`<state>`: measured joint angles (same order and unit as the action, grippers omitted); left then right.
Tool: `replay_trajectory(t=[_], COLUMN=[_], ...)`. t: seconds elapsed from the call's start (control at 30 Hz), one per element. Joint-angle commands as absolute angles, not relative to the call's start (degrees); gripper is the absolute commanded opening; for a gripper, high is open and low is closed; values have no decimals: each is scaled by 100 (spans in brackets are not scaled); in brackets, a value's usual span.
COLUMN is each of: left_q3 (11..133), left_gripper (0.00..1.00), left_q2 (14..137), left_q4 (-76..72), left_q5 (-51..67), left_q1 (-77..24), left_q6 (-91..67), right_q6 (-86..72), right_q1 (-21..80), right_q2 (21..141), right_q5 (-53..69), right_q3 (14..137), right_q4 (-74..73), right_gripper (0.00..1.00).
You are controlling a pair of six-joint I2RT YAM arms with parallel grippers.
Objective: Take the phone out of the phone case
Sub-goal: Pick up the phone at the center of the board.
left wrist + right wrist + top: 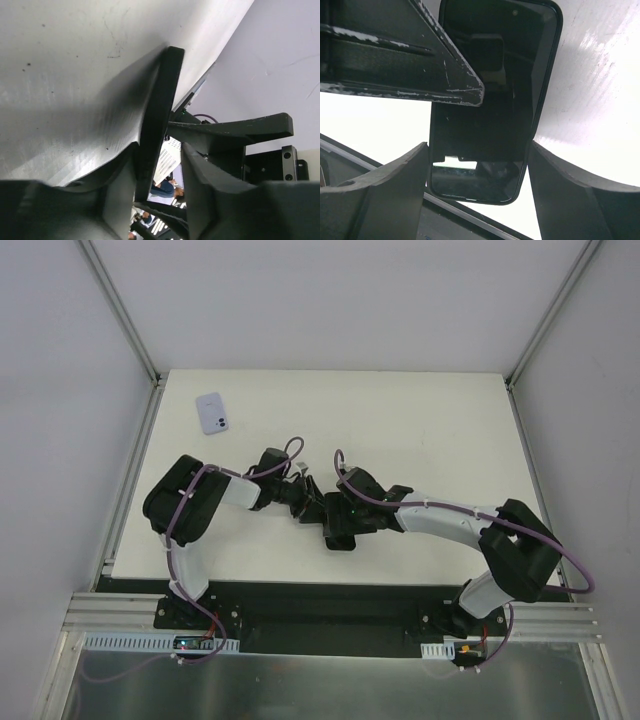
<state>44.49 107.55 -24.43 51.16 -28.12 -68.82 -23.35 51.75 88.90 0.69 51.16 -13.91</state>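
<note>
Elbows bent, arms meet mid-table. The right gripper [479, 157], reaching from four o'clock, pinches the glossy, round-cornered black phone [490, 100]. The left gripper [160, 152] straddles its thin edge; whether it grips is unclear.

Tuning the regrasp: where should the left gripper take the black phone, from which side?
Pinch front and back faces at the end away from the right gripper, coming edge-on from the left. The black phone is a thin slab, edge toward the left gripper; the right gripper spans its width.
</note>
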Motion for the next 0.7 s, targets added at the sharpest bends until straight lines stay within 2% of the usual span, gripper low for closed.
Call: replay_trajectory(t=[0.0,0.03,0.07,0.1,0.2,0.23,0.33,0.5,0.67], left_q3=[4570,4657,4693,4728,4807,4834,4948,5062,5063], left_gripper=[30,14,3,0,0,0,0,0,0], left_q2=[10828,10872,10889,10890,10767,10697,10302,9547,9282], left_q4=[-2839,-2848,-2856,-2865,-2857,-2822,-2576,-2487,-2540], left_q5=[5344,5379,5396,5405,5440,5458,5397,5089,5001], left_q1=[-2926,-2935,-2944,-2944,-2936,-2909,-2813,-2681,-2663], left_q6=[-7093,-7110,-7136,-7145,-7225,-7207,-7085,-6645,-6284], right_q6=[-2399,-2382,-2382,-2364,-2242,-2180,-2074,-2346,-2689], right_q1=[5203,5194,5203,5203,5186,5133,4993,4616,4412], right_q2=[8728,8693,8684,8657,8447,8211,7475,6278,5731], right_q5=[149,158,176,193,106,88,53,-755,-1264], right_q3=[5238,5238,5238,5256,5326,5387,5423,5564,5458], right_q4=[-1160,-1151,-1169,-1195,-1502,-1616,-1889,-2803,-3461], right_gripper=[21,21,22,23,61,81,96,97,95])
